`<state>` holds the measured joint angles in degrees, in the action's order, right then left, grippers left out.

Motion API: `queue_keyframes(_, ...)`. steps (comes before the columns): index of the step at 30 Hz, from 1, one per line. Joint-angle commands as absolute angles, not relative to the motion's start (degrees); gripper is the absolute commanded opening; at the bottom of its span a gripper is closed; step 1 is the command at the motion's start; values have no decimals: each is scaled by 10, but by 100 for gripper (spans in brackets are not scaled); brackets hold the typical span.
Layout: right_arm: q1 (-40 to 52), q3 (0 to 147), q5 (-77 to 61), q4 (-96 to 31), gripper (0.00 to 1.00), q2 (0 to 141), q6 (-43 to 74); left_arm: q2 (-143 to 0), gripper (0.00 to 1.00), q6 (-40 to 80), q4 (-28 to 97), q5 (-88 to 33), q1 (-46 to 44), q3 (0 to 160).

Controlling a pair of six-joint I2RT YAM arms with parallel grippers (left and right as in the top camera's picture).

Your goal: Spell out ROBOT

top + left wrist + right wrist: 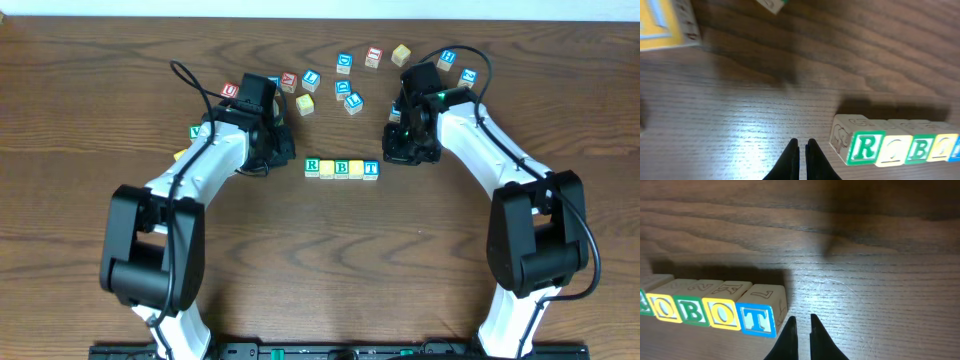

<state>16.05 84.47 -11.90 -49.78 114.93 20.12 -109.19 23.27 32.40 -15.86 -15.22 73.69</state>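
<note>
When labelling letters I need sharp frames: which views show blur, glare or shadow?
Left wrist: the yellow-faced wooden block at top left is blurred, and glare whitens the brown wooden table below centre. Right wrist: a dark shadow covers the upper table, yet the blue-printed wooden T cube reads sharply. Overhead: even light, tiny letters.

Five wooden letter cubes (341, 168) sit face-up, apparently touching, in one straight row reading ROBOT.

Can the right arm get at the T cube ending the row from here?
Probably yes: the T cube has its outer side facing the shut right gripper, with only bare table between them and nothing blocking.
</note>
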Motion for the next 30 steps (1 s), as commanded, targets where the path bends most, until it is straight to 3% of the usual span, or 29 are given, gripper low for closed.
queue_keyframes(1,172,837,-115,-495,5,1172,212,-1107,7,204,320,-176,-153,732)
queue_keyframes(30,189,834,-118,-480,3,1201,232,-1118,7,165,284,-173,-168,732)
